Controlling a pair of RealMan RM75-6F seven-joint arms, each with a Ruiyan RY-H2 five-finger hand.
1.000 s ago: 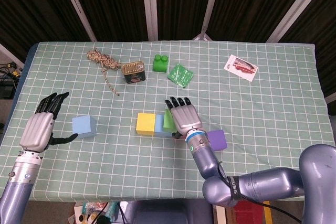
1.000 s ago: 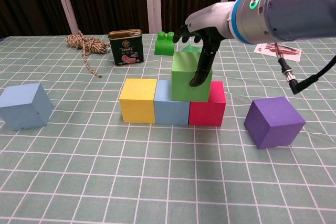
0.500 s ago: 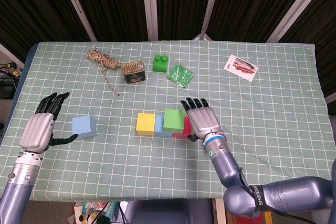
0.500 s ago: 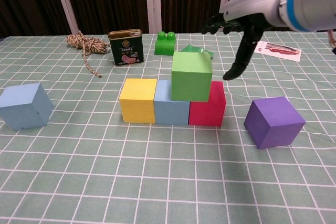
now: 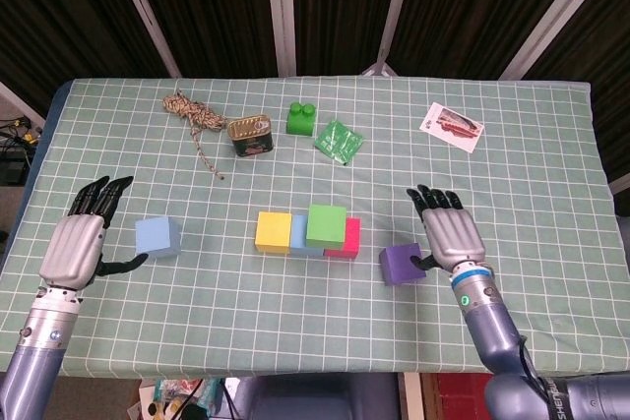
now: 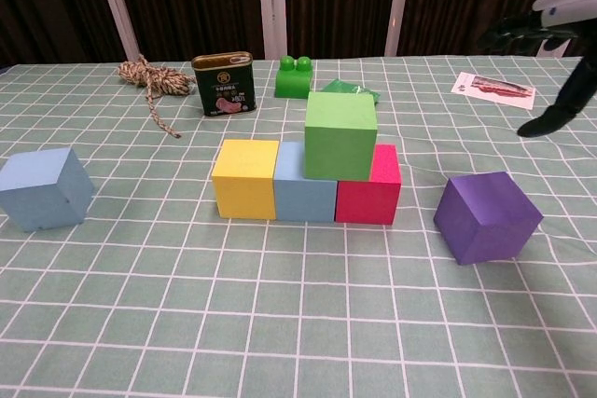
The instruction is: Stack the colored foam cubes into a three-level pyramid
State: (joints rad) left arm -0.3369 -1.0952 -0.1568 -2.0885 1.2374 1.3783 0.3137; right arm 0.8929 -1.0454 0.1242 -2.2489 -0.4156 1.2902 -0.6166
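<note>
Head view shows the right robot hand (image 5: 448,229) spread wide, palm down, holding nothing, just right of the purple cube (image 5: 402,265). The left robot hand (image 5: 81,239) is likewise splayed and unladen, beside the loose blue cube (image 5: 158,237). Chest view omits the left robot hand but reveals the red cube (image 6: 369,185), blue cube (image 6: 303,186) and yellow cube (image 6: 245,179) in a row on the surface (image 6: 280,323), the green cube (image 6: 340,135) resting atop.
</note>
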